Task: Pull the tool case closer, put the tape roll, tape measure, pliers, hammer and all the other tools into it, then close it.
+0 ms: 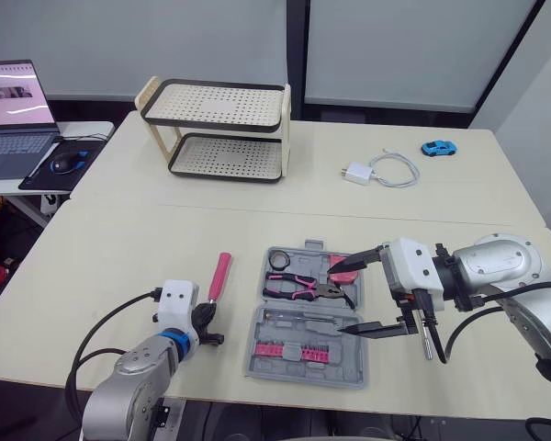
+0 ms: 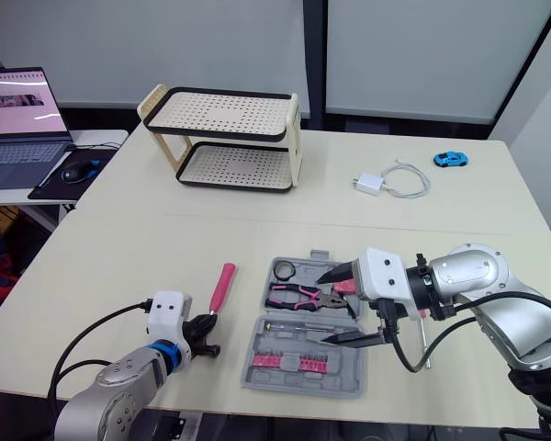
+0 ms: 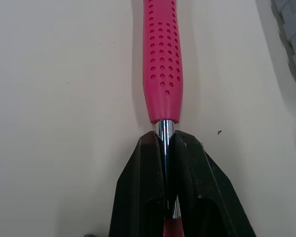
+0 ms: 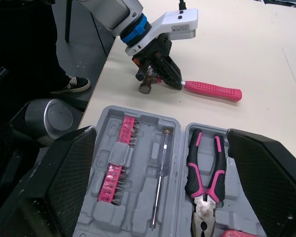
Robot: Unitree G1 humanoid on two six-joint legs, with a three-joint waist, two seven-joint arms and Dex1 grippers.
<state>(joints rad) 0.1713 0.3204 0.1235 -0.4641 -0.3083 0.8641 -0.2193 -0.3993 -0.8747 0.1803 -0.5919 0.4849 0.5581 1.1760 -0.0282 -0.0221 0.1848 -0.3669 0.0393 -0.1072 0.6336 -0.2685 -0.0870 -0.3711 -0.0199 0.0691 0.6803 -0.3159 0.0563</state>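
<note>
My left gripper [image 1: 207, 323] pinches hammer [image 1: 220, 274] shaft, lower left; right gripper [image 1: 356, 297] gapes empty over tool case [image 1: 349, 372]. Next: let go of hammer.

On your tabletop's [image 1: 119, 239] far side stands a two-tier rack [image 1: 219, 129], with a white charger [image 1: 357, 174] and a blue toy car [image 1: 438, 148] to its right.

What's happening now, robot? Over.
Left gripper shut on hammer, beside the tool case. Right gripper open over it. Pliers already inside. Nothing blocking.
</note>
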